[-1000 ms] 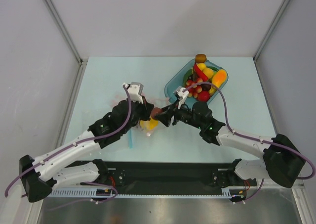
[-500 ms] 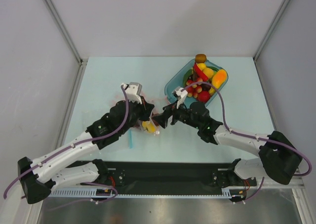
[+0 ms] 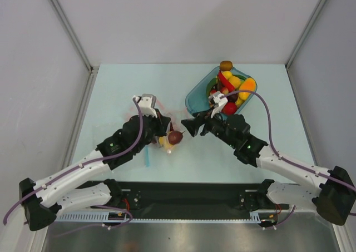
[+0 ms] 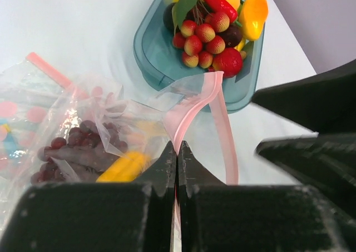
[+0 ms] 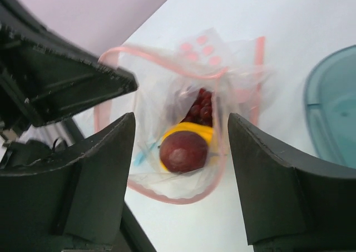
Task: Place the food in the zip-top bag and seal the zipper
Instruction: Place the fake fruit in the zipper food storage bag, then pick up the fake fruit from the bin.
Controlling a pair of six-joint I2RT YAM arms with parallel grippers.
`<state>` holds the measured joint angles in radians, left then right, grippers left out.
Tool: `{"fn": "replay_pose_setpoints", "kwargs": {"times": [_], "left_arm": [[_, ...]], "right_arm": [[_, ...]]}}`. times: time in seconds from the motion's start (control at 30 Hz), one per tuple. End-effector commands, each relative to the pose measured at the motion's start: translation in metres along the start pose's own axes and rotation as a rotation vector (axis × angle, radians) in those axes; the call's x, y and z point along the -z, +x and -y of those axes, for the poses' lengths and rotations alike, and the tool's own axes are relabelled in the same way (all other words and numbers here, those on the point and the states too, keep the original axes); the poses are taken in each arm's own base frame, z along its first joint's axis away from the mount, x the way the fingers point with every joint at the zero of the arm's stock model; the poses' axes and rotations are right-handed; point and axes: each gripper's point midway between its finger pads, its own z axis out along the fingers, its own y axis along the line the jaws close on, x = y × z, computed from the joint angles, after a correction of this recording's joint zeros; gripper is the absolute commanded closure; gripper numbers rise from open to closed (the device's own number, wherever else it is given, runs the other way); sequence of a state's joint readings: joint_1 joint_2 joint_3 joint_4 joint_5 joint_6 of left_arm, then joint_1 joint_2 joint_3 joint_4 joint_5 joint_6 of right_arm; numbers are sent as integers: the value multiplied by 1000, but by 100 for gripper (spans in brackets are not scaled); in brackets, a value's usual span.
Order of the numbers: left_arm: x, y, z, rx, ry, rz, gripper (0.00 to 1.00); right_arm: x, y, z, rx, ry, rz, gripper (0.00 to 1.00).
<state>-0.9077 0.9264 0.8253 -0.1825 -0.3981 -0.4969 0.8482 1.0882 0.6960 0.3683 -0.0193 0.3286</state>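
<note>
Three pieces already inside the zip-top bag (image 5: 151, 93) on the table (image 3: 122, 85): grape bunch (image 4: 67, 149), yellow bell pepper (image 4: 125, 167), red round fruit (image 5: 183, 151). Clamps the zipper (image 4: 194, 104) in the left hand (image 4: 177, 152); holds the right hand (image 5: 181, 118) apart, empty. Leaves most food (image 4: 203, 38) in the teal dish (image 4: 147, 52), mouth unsealed.

Bright, even light w/ soft shadows. Wrist pics: black fingers (image 5: 83, 185) near the bag (image 5: 167, 90) look blurry; bag shines a bit.
</note>
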Motion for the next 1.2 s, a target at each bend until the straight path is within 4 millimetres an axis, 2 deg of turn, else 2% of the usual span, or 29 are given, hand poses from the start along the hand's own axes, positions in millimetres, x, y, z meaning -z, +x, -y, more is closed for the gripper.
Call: {"fn": "replay_pose_setpoints", "kwargs": {"times": [0.0, 0.13, 0.2, 0.27, 0.3, 0.37, 0.4, 0.43, 0.57, 0.63, 0.7, 0.8, 0.93, 1.07, 1.1, 1.13, 1.17], "left_arm": [[5, -21, 0, 48, -6, 91, 100], [8, -19, -3, 48, -11, 85, 100], [7, -19, -6, 52, -14, 111, 100], [5, -21, -8, 28, -18, 134, 100], [5, -20, -9, 16, -22, 135, 100], [4, -19, -19, 26, -68, 154, 100], [3, -16, -24, 27, -86, 157, 100], [3, -16, -26, 32, -95, 165, 100], [5, -18, -32, 50, -121, 183, 99], [5, -16, -32, 44, -120, 178, 100], [6, -18, -33, 43, -129, 182, 100], [7, -19, -35, 51, -136, 185, 100], [8, -20, -35, 60, -141, 183, 100], [8, -19, -34, 62, -132, 183, 100], [7, -18, -34, 64, -133, 178, 100], [8, -19, -33, 66, -130, 180, 100], [8, -19, -33, 69, -130, 181, 100]], "right_arm": [[8, -34, 25, 9, 184, 81, 29], [12, -36, 55, 26, 322, 61, 29], [16, -38, 79, 25, 408, 77, 29], [16, -38, 93, -13, 418, 71, 29], [20, -43, 112, -30, 459, 82, 28], [21, -35, 133, -65, 483, 59, 28], [26, -36, 152, -80, 521, 58, 28], [26, -30, 160, -89, 532, 41, 27], [33, -25, 182, -82, 592, 11, 18], [39, -24, 192, -74, 641, 11, 17], [40, -27, 195, -78, 656, 22, 18], [50, -28, 212, -111, 747, 36, 24], [61, -33, 232, -160, 827, 88, 24], [78, -40, 261, -233, 951, 180, 6], [84, -37, 277, -250, 990, 183, 5], [81, -45, 282, -268, 985, 199, 4], [81, -43, 288, -296, 1003, 198, 4]]}}
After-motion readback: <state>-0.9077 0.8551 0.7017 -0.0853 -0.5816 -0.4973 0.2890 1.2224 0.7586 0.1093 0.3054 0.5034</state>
